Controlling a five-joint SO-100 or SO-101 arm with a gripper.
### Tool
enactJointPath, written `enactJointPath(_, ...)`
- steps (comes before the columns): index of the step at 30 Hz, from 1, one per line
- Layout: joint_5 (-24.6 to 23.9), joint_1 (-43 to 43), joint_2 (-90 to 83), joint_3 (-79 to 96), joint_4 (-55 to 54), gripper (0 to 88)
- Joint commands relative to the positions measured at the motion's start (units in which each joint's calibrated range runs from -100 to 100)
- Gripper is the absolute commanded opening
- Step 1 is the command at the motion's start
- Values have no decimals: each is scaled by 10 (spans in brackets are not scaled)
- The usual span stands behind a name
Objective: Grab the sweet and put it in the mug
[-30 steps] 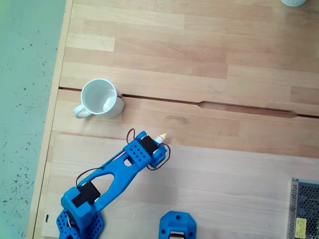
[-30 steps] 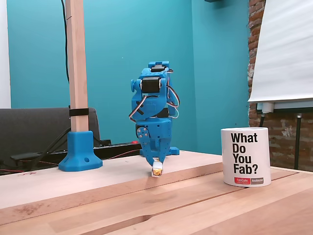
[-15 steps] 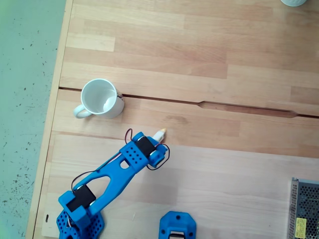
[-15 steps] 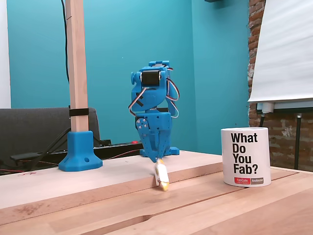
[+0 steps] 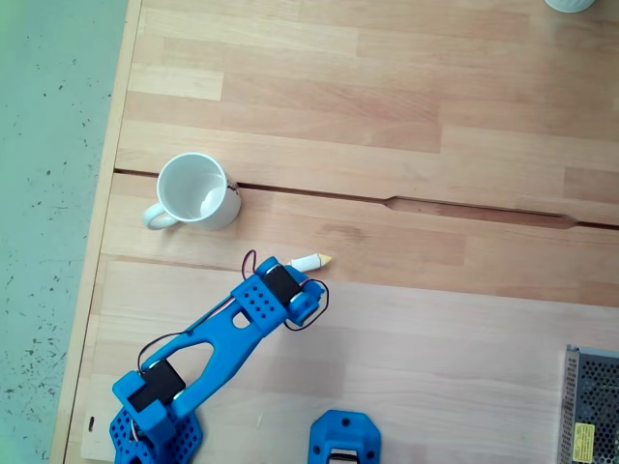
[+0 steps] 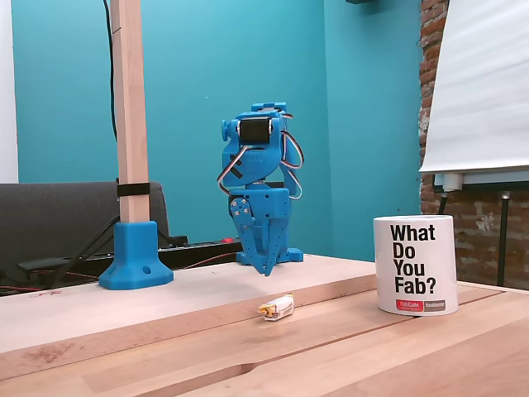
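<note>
I find the sweet [image 5: 311, 260] lying flat on the bench [image 5: 406, 116], just past the claw [image 5: 298, 282] and free of it; in the low fixed view the sweet [image 6: 276, 308] rests on the lower board beside the raised plank's edge; the claw [image 6: 268, 266] hangs above it, holding nothing, though I cannot tell how far its jaws stand apart. Half a second ago the sweet stuck out from the claw tip; a second ago it was gripped. The mug [image 5: 197, 190] stands well apart, up and left in the top-down view, handle pointing left; the bench is pale jointed wood with a dark seam; a speckled green floor [image 5: 48, 193] borders it. The low view alone shows the teal wall [image 6: 190, 99], a wooden post [image 6: 128, 107] in a blue foot, a brick strip, and the lettering on the mug [image 6: 415, 265]; the top-down view alone shows the mug's interior.
</note>
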Motion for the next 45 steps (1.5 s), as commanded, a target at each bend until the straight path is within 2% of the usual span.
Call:
enactJointPath(1,0,0,-28,-4,-4,0)
enactJointPath(3,4,0,-28,-3,-4,25)
enactJointPath(12,1,1,-27,32,-4,323)
enactJointPath(16,1,1,-27,36,-4,392)
enactJointPath(21,0,1,-27,40,-4,381)
enactJointPath(32,2,1,-28,15,-42,290)
enactJointPath(42,-2,0,-28,15,-97,289)
enactJointPath(45,-20,-1,-27,15,-96,290)
